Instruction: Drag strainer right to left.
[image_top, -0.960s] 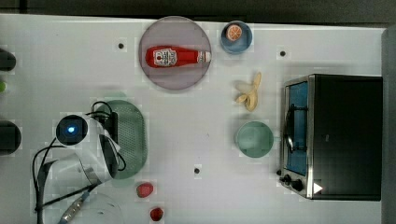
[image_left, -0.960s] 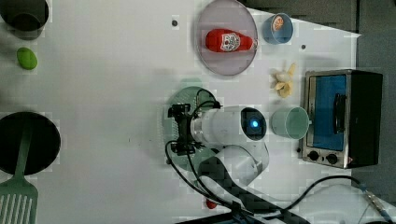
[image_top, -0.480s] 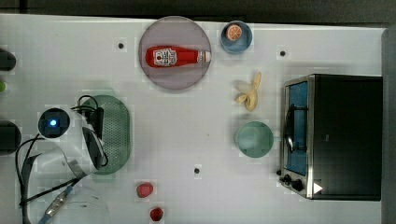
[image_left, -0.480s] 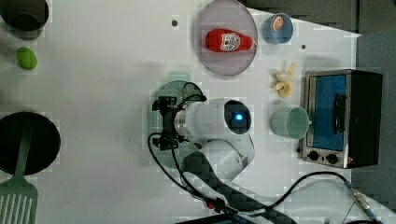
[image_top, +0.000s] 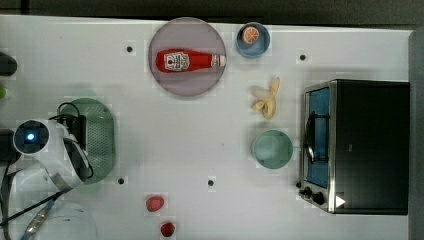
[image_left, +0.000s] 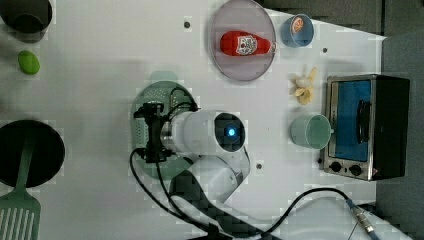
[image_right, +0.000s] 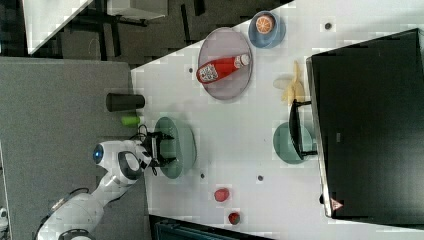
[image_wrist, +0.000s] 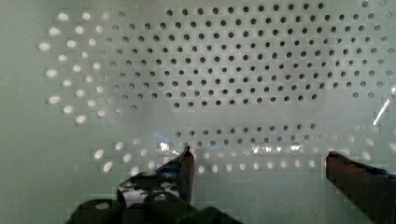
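The pale mint-green oblong plastic strainer (image_top: 100, 135) with a perforated centre lies on the white table (image_top: 200, 140) at the middle left of the top view, partly under the white robot arm (image_top: 47, 152). The fingers (image_wrist: 184, 168) stand wide apart inside the basin, just above its dotted floor, clamped on nothing. A round teal-green bowl (image_top: 272, 149) sits well apart, beside the black toaster oven (image_top: 357, 145).

Gripper (image_right: 161, 148) over strainer (image_right: 181, 145), jaws spread; ketchup bottle (image_right: 222, 68) on plate (image_right: 227, 89)
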